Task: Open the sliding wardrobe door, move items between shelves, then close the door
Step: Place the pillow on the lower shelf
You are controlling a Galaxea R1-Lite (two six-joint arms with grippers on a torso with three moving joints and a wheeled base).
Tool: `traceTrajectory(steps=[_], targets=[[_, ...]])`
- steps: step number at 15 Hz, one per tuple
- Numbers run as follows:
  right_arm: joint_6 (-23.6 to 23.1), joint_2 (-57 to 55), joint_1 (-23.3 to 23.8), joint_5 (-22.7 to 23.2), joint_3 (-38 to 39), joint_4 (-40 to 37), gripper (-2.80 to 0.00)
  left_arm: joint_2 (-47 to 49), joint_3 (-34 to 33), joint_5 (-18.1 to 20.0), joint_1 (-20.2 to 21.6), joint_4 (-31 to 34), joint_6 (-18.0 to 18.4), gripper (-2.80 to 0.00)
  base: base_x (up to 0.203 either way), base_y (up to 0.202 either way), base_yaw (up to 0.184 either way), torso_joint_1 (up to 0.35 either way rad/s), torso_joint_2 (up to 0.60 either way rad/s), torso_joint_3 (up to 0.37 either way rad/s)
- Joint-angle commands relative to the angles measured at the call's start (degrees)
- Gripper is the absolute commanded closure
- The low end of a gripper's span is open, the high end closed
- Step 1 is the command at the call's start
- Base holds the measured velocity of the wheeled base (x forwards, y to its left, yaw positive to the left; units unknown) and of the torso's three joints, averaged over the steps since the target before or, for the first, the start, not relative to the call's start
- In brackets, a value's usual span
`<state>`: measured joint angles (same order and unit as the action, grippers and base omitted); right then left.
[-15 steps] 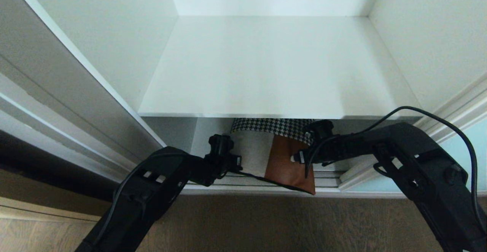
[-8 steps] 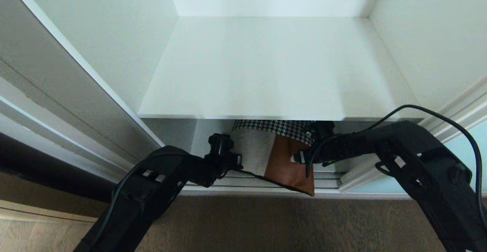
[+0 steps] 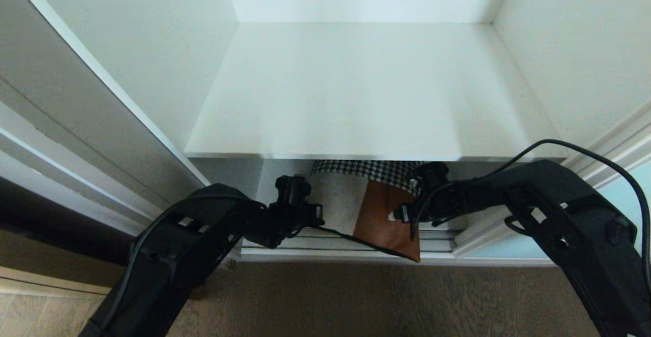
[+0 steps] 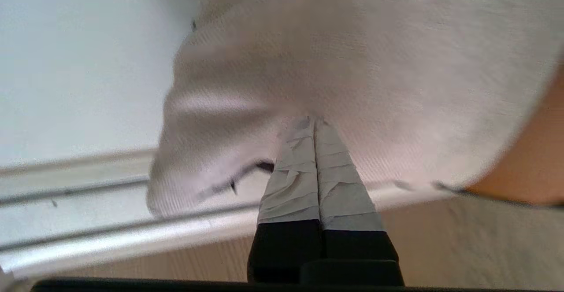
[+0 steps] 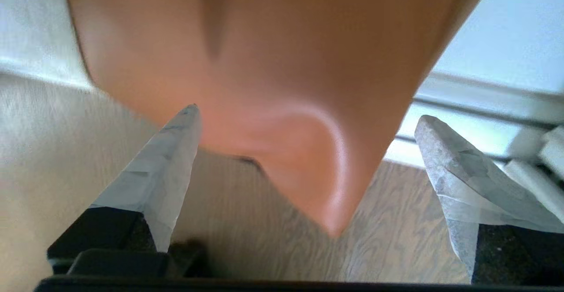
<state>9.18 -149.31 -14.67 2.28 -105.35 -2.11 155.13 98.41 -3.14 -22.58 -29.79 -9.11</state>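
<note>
Head view: left arm (image 3: 203, 230) now leftward.

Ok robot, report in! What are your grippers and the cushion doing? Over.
Left gripper shut, tips pinching cushion's cream panel. Right gripper open around the rust-orange corner, not clamped. Cushion under the shelf, overhanging the door track. Nothing blocking.

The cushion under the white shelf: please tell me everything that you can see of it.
The cushion is soft patchwork: a black-and-white houndstooth strip at the back, a cream woven panel, a smooth rust-orange panel and a thin dark edge. It lies below the shelf, partly hidden by it, and its orange corner hangs out over the door tracks above the floor. The left gripper, shut, pinches a fold of the cream panel; the right gripper stands open around the orange corner.
</note>
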Motion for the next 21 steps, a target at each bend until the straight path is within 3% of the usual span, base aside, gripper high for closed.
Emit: traceTrajectory(steps=[1, 3, 5, 6, 13, 16, 21], targets=[[-0.1, 0.8, 0.0, 0.2, 2.5, 0.0, -2.80, -4.4, -4.7, 2.2, -0.1, 0.0, -0.5, 0.00, 0.000, 0.000, 0.000, 0.000, 0.00, 0.000], [-0.6, 0.9, -0.5, 1.1, 3.7, -0.3, -2.80, -8.3, -8.9, 6.4, -0.1, 0.6, -2.2, 0.00, 0.000, 0.000, 0.000, 0.000, 0.00, 0.000], [-0.9, 1.1, -1.1, 1.3, 3.8, -2.4, -2.80, -11.1, -12.9, 13.5, 0.0, 1.3, -3.8, 0.00, 0.000, 0.000, 0.000, 0.000, 0.00, 0.000], [-0.9, 1.3, -1.6, 1.6, 3.7, -4.0, -2.80, -11.4, -13.9, 14.9, 0.1, 1.4, -4.1, 0.00, 0.000, 0.000, 0.000, 0.000, 0.00, 0.000], [-1.1, -0.7, -4.1, 0.6, 6.7, -4.7, -2.80, -10.5, -13.2, 16.2, 1.4, 1.5, -4.1, 0.00, 0.000, 0.000, 0.000, 0.000, 0.00, 0.000], [-1.1, -4.3, -4.5, -6.2, 5.9, -1.3, -2.80, -9.3, -11.8, 16.1, 1.4, 1.9, -4.8, 0.00, 0.000, 0.000, 0.000, 0.000, 0.00, 0.000], [-2.0, -5.7, -4.6, -7.0, 1.9, -1.1, -2.80, -8.8, -11.1, 16.1, 1.4, 2.8, -4.8, 0.00, 0.000, 0.000, 0.000, 0.000, 0.00, 0.000]])
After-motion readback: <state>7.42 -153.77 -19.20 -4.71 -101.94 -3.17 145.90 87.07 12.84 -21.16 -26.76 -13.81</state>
